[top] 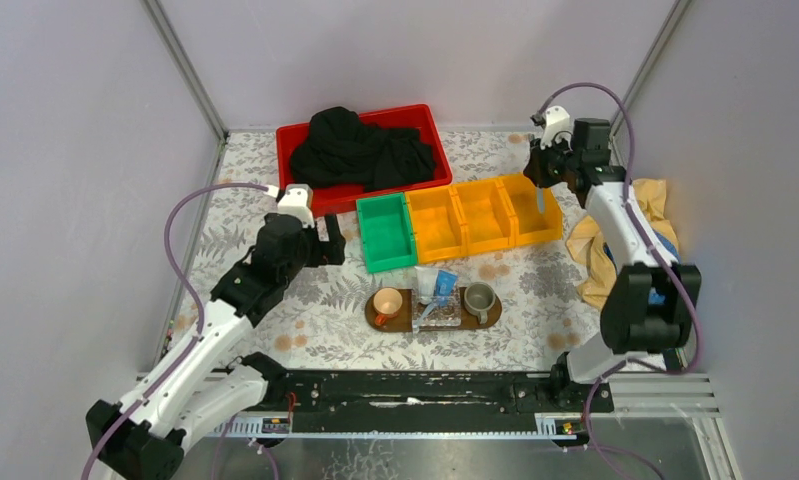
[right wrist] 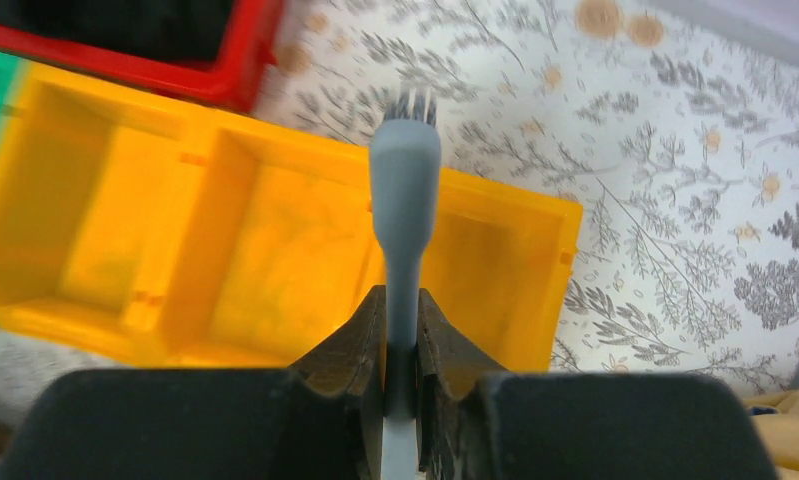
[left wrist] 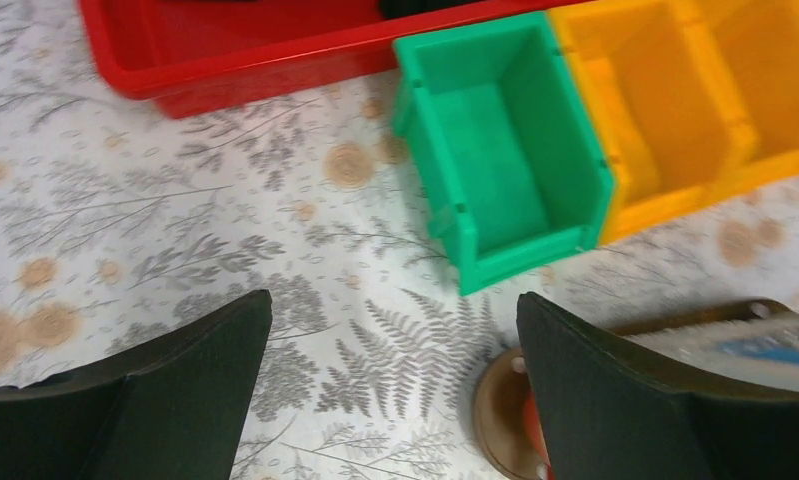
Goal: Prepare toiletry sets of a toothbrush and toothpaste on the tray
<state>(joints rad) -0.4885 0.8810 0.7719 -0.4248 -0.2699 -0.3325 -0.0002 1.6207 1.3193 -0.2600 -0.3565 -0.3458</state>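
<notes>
My right gripper [right wrist: 402, 330] is shut on a grey-white toothbrush [right wrist: 405, 190], bristles pointing away, held above the rightmost yellow bin [right wrist: 475, 270]. In the top view the toothbrush [top: 540, 200] hangs from the right gripper [top: 542, 180] over that bin. The dark-brown tray [top: 490, 320] lies at the front middle. A blue toothpaste tube [top: 445, 283] and a silvery-white one [top: 425, 279] lean at its back edge. My left gripper [top: 337, 243] is open and empty, left of the green bin; in the left wrist view it [left wrist: 395, 350] hovers over the cloth, with the tray's end [left wrist: 495, 410] by the right finger. A second toothbrush lies on the clear plastic box on the tray.
The tray also carries an orange cup [top: 386, 303], a clear plastic box [top: 437, 312] and a grey cup [top: 479, 297]. A green bin [top: 387, 232] and three yellow bins [top: 485, 215] stand in a row. A red crate [top: 430, 130] holds black cloth. A yellow rag [top: 595, 250] lies at the right.
</notes>
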